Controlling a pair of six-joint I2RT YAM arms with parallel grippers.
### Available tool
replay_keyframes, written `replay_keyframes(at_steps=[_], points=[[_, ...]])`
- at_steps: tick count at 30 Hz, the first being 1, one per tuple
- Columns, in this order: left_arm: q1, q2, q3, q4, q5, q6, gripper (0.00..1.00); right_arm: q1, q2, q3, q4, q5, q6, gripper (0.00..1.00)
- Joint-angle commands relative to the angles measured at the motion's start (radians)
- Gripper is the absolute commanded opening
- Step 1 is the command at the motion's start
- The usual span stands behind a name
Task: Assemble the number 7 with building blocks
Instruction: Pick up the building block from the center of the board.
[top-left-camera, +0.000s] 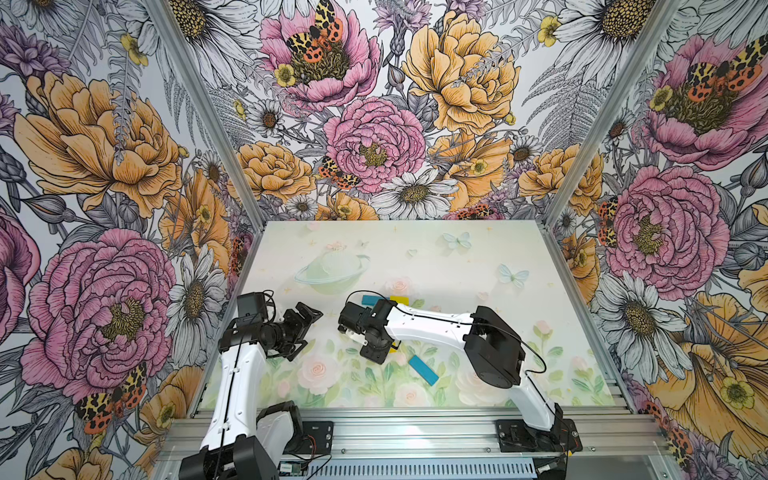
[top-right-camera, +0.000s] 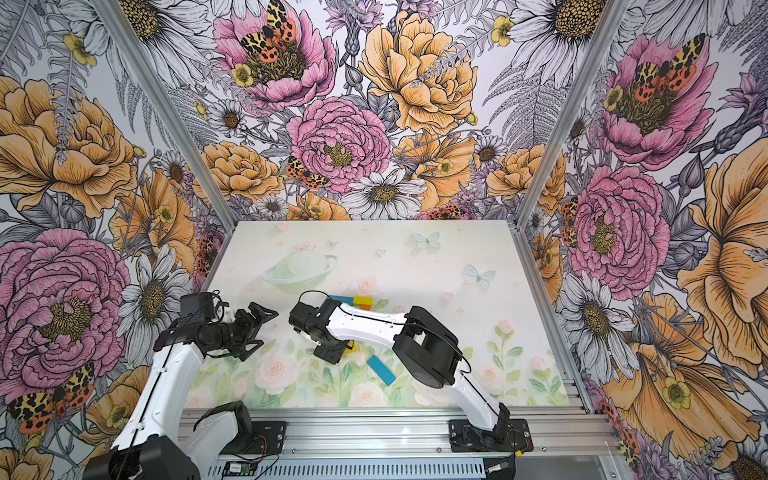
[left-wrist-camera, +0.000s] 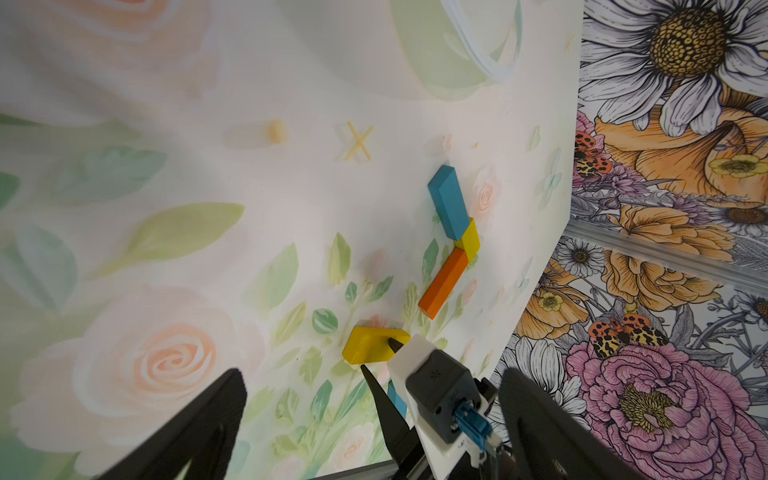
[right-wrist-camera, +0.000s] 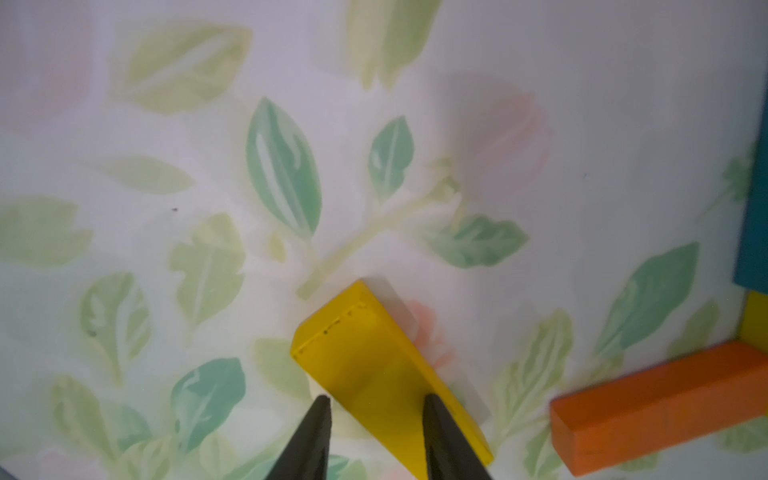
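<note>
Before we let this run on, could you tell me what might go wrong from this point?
1. The right end effector straddles the long yellow block at a skew, so the block may twist or slip.
2. The orange block lies close by; setting the yellow one against it could nudge it out of line.
3. The loose blue block lies close to the right arm, which might sweep it.

A yellow block (top-right-camera: 349, 347) is half hidden under the right gripper (top-right-camera: 338, 352); a blue block (top-right-camera: 381, 370) is laid near it, and the left gripper (top-right-camera: 264, 329) is spread wide.
</note>
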Motion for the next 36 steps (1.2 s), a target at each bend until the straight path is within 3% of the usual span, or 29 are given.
replay_keyframes(at_steps=[1,6,15,23,26,32,36], points=[[0.012,-0.008,-0.013,-0.001,-0.007,0.027,0.98,-0.003,-0.03,0.017,0.006,0.006,-0.025,0.44],[0.012,-0.042,-0.024,-0.001,-0.035,0.002,0.98,-0.002,-0.038,0.001,0.007,0.031,-0.091,0.51],[0.012,-0.061,-0.037,-0.006,-0.057,-0.044,0.98,-0.038,-0.006,-0.015,0.015,-0.032,-0.152,0.51],[0.011,-0.072,-0.022,-0.015,-0.143,-0.059,0.96,-0.068,-0.019,-0.042,0.023,-0.078,-0.178,0.5],[0.006,-0.056,-0.006,-0.023,-0.15,-0.06,0.92,-0.077,-0.037,-0.048,0.023,-0.098,-0.16,0.45],[-0.036,-0.041,0.007,-0.044,-0.154,-0.065,0.91,-0.074,-0.073,-0.091,0.029,-0.111,-0.072,0.21],[-0.079,-0.039,0.01,-0.048,-0.153,-0.063,0.91,-0.055,-0.116,-0.117,0.041,-0.102,0.065,0.19]])
